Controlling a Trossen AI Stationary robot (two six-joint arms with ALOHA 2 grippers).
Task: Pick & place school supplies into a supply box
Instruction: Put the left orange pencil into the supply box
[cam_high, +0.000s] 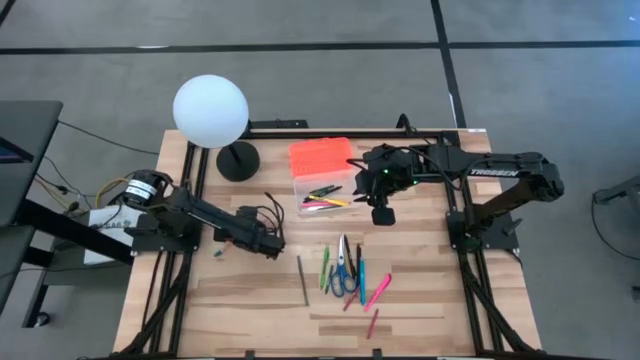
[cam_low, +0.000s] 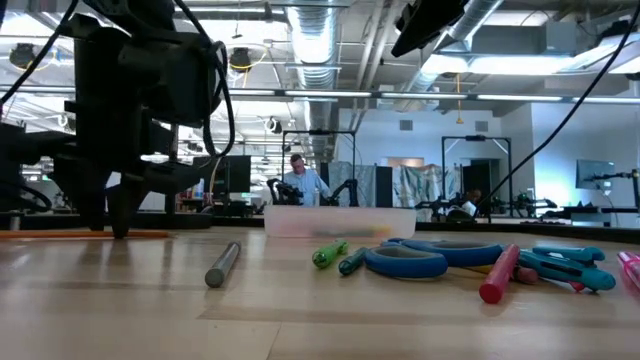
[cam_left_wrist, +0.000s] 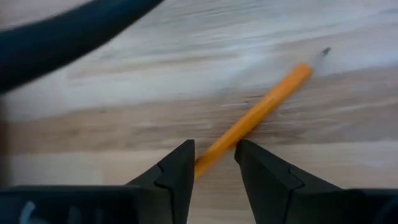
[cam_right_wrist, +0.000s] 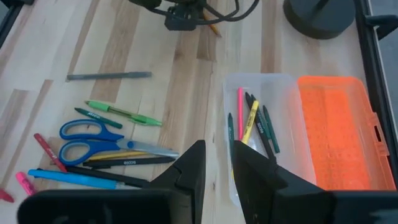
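The left gripper (cam_left_wrist: 214, 165) sits low at the left-centre of the high view, its fingers parted around an orange pencil (cam_left_wrist: 261, 109) that lies flat on the wooden table (cam_high: 250, 300); the pencil passes between the tips, and I cannot tell whether they touch it. The risk is that the round pencil rolls or pivots as the fingers close, or that the tips scrape the wood and clamp only one end.

The right gripper (cam_right_wrist: 217, 168) hangs above the supply box (cam_high: 325, 192), jaws narrowly apart and holding nothing. The box sits upper-centre in the high view, its orange lid (cam_high: 320, 156) swung back, several pens already inside. The scissors (cam_high: 343, 275) and loose pens lie lower-centre.

In the high view the pencil is partly hidden under the left arm. In the low view the box looks blurred and its contents cannot be told apart.
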